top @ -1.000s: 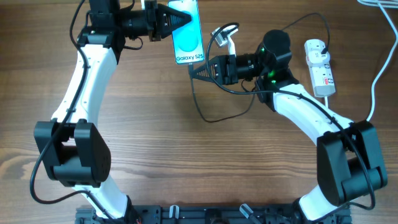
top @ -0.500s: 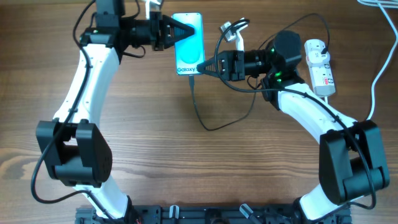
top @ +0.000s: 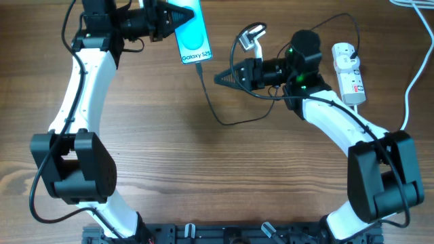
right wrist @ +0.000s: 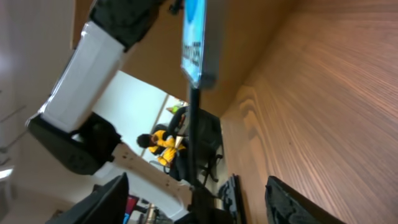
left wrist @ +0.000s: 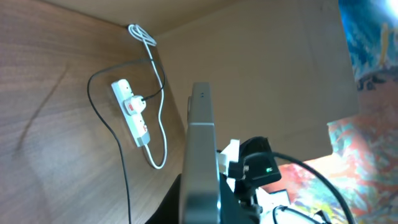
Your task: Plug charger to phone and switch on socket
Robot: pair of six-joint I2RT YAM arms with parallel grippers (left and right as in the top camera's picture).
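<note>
Left end effector (top: 175, 15) pinches Galaxy phone (top: 192, 37) at upper centre, charger (top: 224, 123) seemingly partly plugged in; right end effector (top: 218, 77), spread, should close on the plug again and push it in, then press socket (top: 348, 74) switch, upper right.

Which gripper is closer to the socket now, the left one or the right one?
Right. The right gripper lies left of the socket, apart from it; the left gripper is farther left, holding the phone.
</note>
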